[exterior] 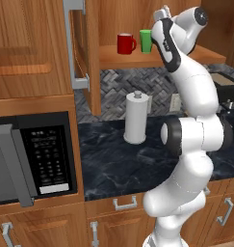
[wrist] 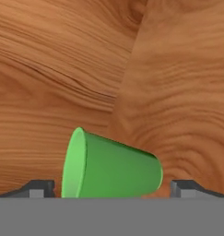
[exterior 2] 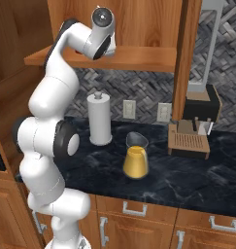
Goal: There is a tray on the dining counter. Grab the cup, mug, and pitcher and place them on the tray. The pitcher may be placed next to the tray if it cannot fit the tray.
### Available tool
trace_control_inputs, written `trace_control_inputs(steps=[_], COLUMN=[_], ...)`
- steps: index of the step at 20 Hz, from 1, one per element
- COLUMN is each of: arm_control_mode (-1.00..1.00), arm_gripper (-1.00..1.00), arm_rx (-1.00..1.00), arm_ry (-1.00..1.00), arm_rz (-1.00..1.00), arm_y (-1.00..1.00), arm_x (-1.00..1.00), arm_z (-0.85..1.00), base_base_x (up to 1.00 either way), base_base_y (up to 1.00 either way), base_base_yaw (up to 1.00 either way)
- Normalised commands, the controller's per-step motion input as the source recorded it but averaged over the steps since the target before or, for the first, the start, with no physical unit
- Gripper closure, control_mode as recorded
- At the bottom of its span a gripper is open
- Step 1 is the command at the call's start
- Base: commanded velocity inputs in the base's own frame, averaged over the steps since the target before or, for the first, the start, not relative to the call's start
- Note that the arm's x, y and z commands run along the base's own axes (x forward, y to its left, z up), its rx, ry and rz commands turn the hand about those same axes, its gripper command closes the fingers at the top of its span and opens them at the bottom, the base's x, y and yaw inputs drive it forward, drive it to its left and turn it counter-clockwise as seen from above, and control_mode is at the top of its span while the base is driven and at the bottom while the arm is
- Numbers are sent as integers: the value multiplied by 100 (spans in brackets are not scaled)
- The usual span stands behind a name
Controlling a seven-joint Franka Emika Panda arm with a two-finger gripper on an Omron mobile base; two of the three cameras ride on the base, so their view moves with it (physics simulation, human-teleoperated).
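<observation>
Pitcher [exterior 2: 136,162] with orange lower body upright on the black marbled desk [exterior 2: 187,177], near a white paper-towel roll [exterior 2: 99,119]; coffee machine [exterior 2: 193,124] at right; wooden shelf [exterior 2: 139,59] above.

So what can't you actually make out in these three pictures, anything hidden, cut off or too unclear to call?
- Small bright green handleless cup: in the left base view the white arm covers its right side.
- In the hand view, the grey band cuts off that cup's lower edge, so contact with the open gripper is unclear.
- Clear glass pitcher with yellow-orange lower body: handle not discernible in the right base view.
- Small red mug: inside unseen.
</observation>
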Motion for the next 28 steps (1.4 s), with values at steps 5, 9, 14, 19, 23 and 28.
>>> trace_control_inputs(steps=[5,9,14,19,23,28], arm_control_mode=[-100,-100,-100,-100,-100,-100], arm_gripper=[-100,-100,-100,-100,-100,-100], arm_rx=[0,0,0,0,0,0], arm_ry=[0,0,1,9,8,0], arm_rz=[0,0,0,1,1,0], arm_y=[11,0,0,0,0,0], arm_x=[8,12,8,1,2,12], arm_z=[0,0,0,0,0,0], base_base_x=[0,0,0,0,0,0], base_base_y=[0,0,0,0,0,0], base_base_yaw=[0,0,0,0,0,0])
